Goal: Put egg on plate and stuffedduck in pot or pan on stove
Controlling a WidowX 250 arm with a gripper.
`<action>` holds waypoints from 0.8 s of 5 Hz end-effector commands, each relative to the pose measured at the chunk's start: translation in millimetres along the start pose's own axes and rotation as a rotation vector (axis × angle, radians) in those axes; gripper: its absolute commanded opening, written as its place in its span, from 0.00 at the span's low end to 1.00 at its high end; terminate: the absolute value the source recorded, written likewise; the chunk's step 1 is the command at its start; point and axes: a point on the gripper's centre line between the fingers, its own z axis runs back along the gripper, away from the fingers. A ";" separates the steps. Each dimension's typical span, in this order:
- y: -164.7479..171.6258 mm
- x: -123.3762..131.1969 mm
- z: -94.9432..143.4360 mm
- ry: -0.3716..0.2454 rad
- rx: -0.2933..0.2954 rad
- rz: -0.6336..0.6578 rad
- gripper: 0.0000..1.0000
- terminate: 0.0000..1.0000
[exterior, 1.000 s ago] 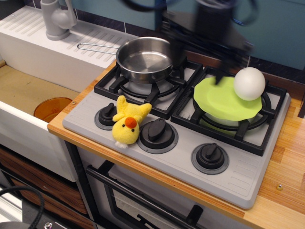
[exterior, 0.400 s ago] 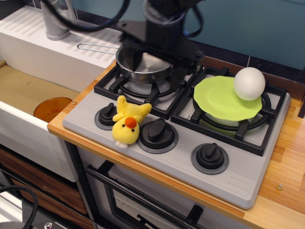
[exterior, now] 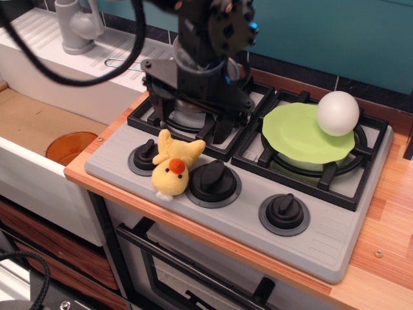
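The white egg [exterior: 337, 113] rests on the far right part of the lime-green plate [exterior: 298, 137], which lies on the stove's [exterior: 322, 237] right burner. The yellow stuffed duck [exterior: 173, 165] lies on the stove's front left, between two knobs. The steel pan sits on the left burner, mostly hidden by the arm; its wire handle [exterior: 124, 62] sticks out to the left. My gripper [exterior: 187, 128] hangs open over the left burner, just behind and above the duck, empty and not touching it.
Three black knobs [exterior: 284, 212] line the stove's front. An orange bowl [exterior: 70, 147] sits in the sink at the left. A grey faucet [exterior: 77, 26] stands on the white drainboard behind it. The wooden counter [exterior: 387, 213] runs along the right.
My arm has swung left from above the plate to over the left burner and come down toward the duck. The egg, plate and duck have not moved.
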 end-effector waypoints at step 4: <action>6.3 -21.6 -35.5 -0.102 -0.063 0.049 1.00 0.00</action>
